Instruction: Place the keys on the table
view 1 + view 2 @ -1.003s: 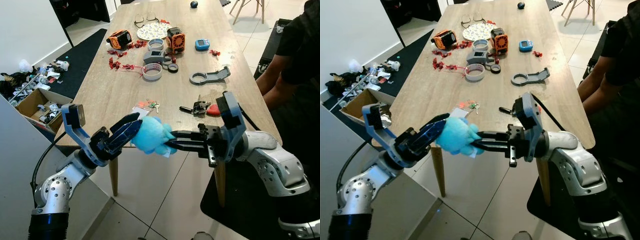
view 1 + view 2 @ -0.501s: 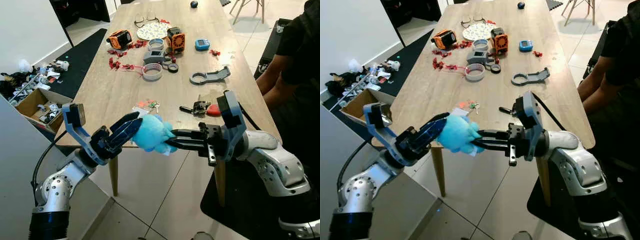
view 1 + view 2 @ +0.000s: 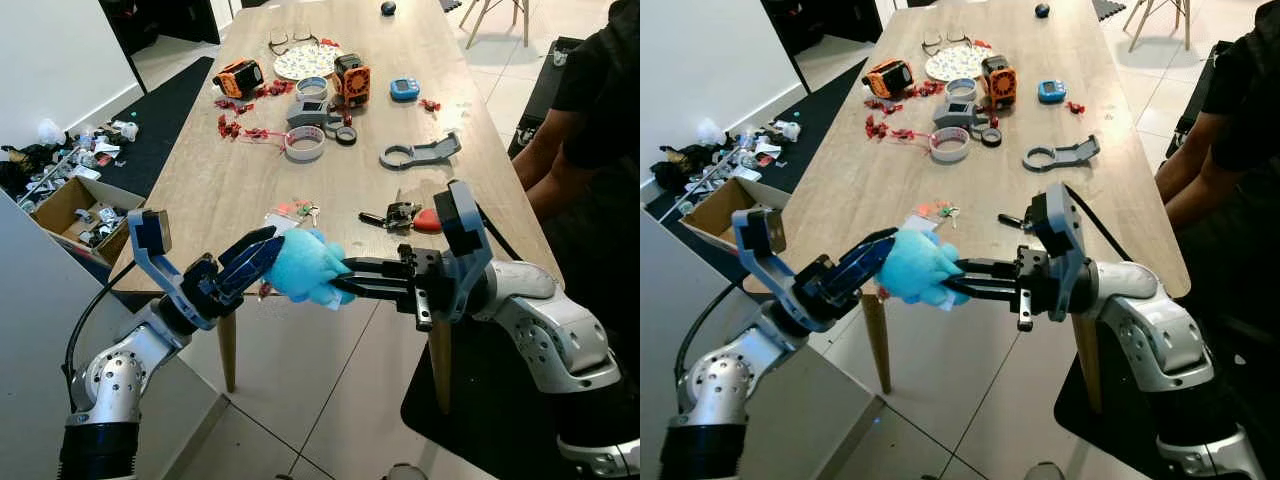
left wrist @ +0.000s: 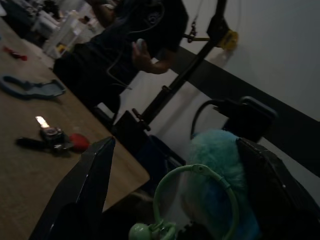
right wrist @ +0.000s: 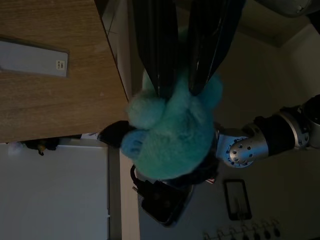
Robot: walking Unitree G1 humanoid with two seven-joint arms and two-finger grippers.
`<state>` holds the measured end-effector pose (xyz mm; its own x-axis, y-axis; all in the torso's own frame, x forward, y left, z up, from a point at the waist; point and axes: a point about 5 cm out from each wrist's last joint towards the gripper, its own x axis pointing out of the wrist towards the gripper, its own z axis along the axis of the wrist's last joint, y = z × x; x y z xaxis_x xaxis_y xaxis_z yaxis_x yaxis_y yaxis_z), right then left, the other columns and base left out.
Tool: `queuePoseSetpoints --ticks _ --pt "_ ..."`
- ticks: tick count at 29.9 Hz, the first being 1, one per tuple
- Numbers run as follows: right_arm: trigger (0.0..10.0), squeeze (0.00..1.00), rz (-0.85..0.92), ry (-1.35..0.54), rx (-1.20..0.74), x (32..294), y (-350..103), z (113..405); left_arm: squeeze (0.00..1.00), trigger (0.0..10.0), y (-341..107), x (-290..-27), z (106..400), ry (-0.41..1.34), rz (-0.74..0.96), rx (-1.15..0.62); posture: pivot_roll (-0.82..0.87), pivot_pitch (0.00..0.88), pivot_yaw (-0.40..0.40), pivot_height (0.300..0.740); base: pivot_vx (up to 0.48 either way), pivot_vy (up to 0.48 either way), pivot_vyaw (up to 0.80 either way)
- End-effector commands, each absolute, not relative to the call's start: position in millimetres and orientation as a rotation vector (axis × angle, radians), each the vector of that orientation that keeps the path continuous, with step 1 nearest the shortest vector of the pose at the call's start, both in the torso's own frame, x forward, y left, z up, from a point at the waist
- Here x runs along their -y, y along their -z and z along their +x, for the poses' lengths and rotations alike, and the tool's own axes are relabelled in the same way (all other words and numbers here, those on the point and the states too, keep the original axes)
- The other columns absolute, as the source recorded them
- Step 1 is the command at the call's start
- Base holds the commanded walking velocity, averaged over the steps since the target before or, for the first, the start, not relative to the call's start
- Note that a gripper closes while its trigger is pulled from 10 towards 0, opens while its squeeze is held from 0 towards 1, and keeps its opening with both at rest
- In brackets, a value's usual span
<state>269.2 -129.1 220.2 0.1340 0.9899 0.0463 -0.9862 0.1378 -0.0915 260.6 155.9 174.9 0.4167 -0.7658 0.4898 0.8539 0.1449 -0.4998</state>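
The keys hang on a fluffy blue plush keychain held in the air just off the wooden table's near edge. My right gripper comes in from the right and is shut on the plush, its fingers pinching the fur. My left gripper reaches in from the left with its fingers spread wide on either side of the plush. A pale green ring sits between them. The keys themselves are hidden behind the plush.
On the table lie a small key set with coloured tags, black keys with a red fob, a tape roll, a grey tool and orange gadgets. A person in black sits at the right. A cluttered cardboard box stands on the floor at left.
The plush has stayed where it was. Both arms have hardly moved.
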Motion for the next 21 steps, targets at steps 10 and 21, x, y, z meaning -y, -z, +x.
queuePoseSetpoints --ticks 10,21 --pt "0.0 0.00 0.005 -1.454 0.248 129 -241 266 0.00 10.0 -159 -176 258 1.137 -0.758 0.044 -0.10 0.132 0.121 0.740 0.000 0.000 0.00" --pt "0.0 0.00 0.068 -1.444 0.404 126 -263 266 0.00 10.0 -145 -159 252 1.166 -0.791 -0.007 -0.09 0.134 0.119 0.740 0.000 0.000 0.00"
